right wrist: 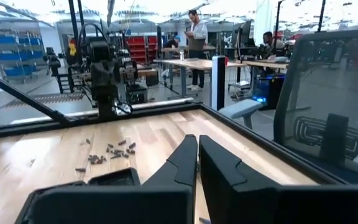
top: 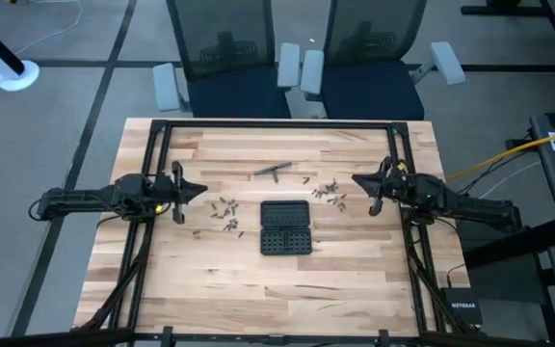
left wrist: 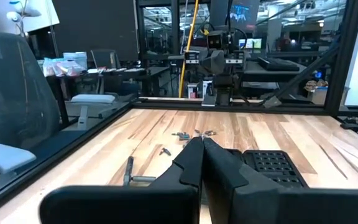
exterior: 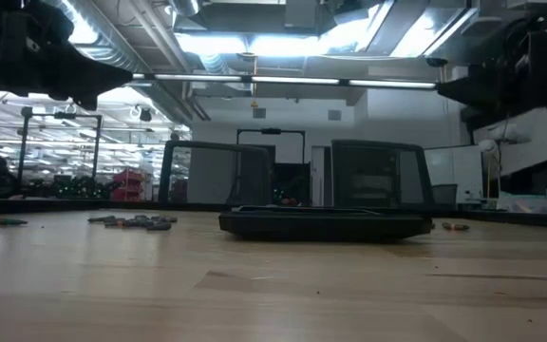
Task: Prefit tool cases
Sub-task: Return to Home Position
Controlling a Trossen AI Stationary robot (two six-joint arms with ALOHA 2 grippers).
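The small black rectangular plastic hinged case (top: 286, 227) lay open at the middle of the wooden surface (top: 355, 280), hinge running arm to arm; we judged the left claw (top: 201, 190) and right claw (top: 356, 179), both pinched closed, about equally near.

The case (top: 285, 227) lay open and flat near the middle of the table (top: 355, 280), one half behind the other. A wrench (top: 272, 171) lay behind it, toward the edge by the chairs (top: 224, 48). To the case's left lay loose bits (top: 224, 207), and another scatter (top: 330, 190) lay behind its right corner. The left gripper (top: 198, 190) hung over the table's left side and the right gripper (top: 357, 179) over its right side, both well apart from the case. A box (top: 462, 308) sat off the near right corner.
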